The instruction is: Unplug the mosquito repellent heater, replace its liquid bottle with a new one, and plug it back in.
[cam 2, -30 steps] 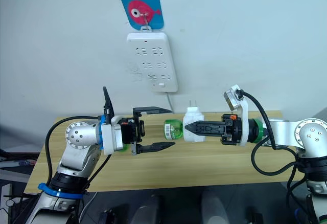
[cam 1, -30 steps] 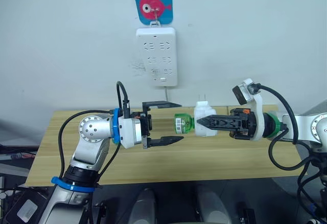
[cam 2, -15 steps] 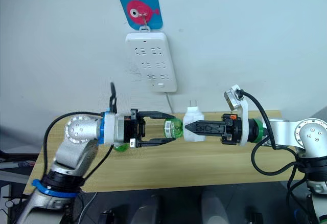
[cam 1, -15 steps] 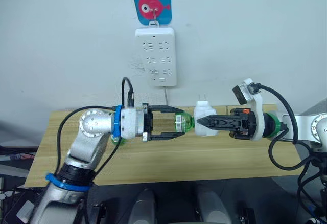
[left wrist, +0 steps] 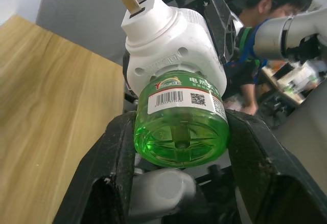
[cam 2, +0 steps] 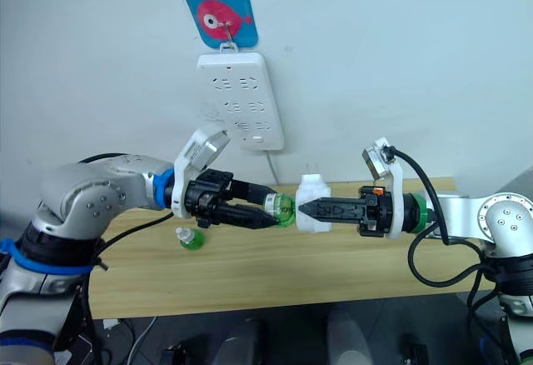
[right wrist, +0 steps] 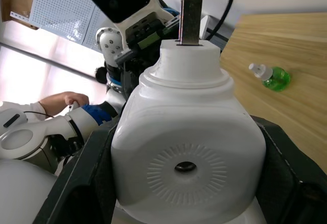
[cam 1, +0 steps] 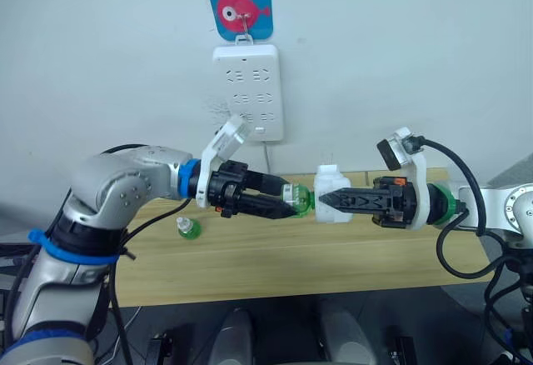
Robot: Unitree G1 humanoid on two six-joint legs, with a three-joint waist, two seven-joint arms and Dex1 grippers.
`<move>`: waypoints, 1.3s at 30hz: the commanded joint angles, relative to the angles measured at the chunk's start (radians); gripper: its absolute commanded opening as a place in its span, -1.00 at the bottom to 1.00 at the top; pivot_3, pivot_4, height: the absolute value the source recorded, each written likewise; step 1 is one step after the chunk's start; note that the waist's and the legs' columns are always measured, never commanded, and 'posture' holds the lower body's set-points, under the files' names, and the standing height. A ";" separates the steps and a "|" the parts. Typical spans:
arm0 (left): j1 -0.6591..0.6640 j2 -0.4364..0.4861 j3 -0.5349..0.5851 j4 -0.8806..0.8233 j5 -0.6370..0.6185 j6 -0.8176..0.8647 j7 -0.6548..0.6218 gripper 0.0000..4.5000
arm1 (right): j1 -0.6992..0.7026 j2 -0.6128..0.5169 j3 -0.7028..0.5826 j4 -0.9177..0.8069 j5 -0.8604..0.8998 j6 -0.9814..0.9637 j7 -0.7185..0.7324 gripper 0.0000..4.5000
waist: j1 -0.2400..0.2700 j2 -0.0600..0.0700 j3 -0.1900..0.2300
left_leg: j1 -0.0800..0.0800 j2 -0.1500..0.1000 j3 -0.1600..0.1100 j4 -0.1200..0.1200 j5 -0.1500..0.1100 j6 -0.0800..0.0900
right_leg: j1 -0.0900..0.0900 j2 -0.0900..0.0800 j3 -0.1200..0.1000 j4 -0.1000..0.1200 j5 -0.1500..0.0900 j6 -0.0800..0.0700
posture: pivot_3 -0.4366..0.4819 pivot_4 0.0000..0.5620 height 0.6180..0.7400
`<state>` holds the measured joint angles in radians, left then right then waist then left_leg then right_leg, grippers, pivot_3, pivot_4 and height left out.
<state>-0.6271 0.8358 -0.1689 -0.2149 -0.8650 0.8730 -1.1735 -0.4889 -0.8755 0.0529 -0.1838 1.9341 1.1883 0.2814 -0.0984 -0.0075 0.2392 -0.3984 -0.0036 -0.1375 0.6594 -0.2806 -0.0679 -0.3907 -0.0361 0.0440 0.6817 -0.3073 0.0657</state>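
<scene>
- The small white rounded plastic mosquito repellent heater [cam 1: 332, 205] is held in mid-air above the light wooden table [cam 1: 333, 257], its metal plug prongs [right wrist: 190, 13] pointing toward the wall.
- The heater is clamped between the jaws of the right gripper [cam 1: 329, 201]; a small dark round hole is seen in the face turned toward the right wrist camera.
- A green translucent liquid bottle with a barcode label [left wrist: 181, 124] is attached to the heater's side.
- This bottle is grasped by the jaws of the left gripper [cam 1: 286, 206], one black finger pressed on each side.
- A second small green bottle with a white cap [cam 1: 186, 228] lies on the table, well apart from the heater.
- A tall white multi-socket power strip [cam 1: 246, 92] hangs on the wall under a blue fish-printed hook plate [cam 1: 241, 7].
</scene>
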 commanded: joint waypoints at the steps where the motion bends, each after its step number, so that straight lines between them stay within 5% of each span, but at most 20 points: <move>1: 0.070 0.018 0.004 -0.065 0.150 -0.231 -0.089 0.81 | -0.002 -0.011 -0.033 -0.028 0.025 0.005 0.027 0.34 | 0.004 0.000 0.000 | 0.000 0.000 0.000 0.000 0.000 0.000 | 0.000 0.000 0.000 0.000 0.000 0.000 | -0.27 -0.20 0.91; 3: 0.122 -0.001 0.010 -0.055 0.240 -0.399 -0.119 1.00 | 0.000 -0.013 -0.034 -0.028 0.027 0.004 0.031 0.34 | 0.013 0.000 0.000 | -0.001 0.000 0.000 0.001 0.000 0.000 | 0.000 0.000 0.000 0.000 0.000 0.000 | -0.27 -0.20 0.91; 8: 0.220 -0.139 0.055 0.022 0.437 -0.836 -0.058 1.00 | -0.002 -0.011 -0.034 -0.028 0.022 0.000 0.034 0.34 | 0.026 -0.001 0.001 | -0.001 -0.002 0.001 0.001 0.000 0.000 | 0.001 -0.003 0.001 -0.001 0.000 0.000 | -0.28 -0.21 0.91; 14: 0.301 -0.262 0.097 0.069 0.512 -1.221 -0.049 1.00 | -0.002 -0.012 -0.035 -0.026 0.023 -0.005 0.028 0.34 | 0.027 -0.001 0.001 | -0.002 -0.001 0.001 0.002 0.000 0.000 | 0.000 -0.003 0.000 -0.001 0.000 0.000 | -0.29 -0.21 0.91; 36: 0.232 -0.393 0.014 0.211 0.664 -1.650 0.101 1.00 | -0.033 -0.004 -0.020 -0.014 0.030 -0.004 0.019 0.34 | 0.020 -0.001 0.001 | -0.002 -0.002 0.000 0.002 0.000 0.000 | 0.001 -0.002 0.000 0.000 0.001 0.001 | -0.28 -0.25 0.91; 39: 0.228 -0.390 0.004 0.207 0.661 -1.657 0.115 0.63 | -0.035 -0.003 -0.019 -0.013 0.031 -0.004 0.017 0.34 | 0.017 -0.001 0.001 | -0.001 -0.002 0.000 0.002 0.000 0.000 | 0.001 -0.002 0.000 0.000 0.001 0.001 | -0.28 -0.25 0.91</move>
<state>-0.3913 0.4451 -0.1537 0.0073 -0.1974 -0.7689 -1.0790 -0.5048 -0.8804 0.0531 -0.1814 1.9359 1.1879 0.2940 -0.0815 -0.0081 0.2400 -0.3998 -0.0054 -0.1372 0.6615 -0.2809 -0.0674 -0.3899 -0.0383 0.0441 0.6815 -0.3066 0.0663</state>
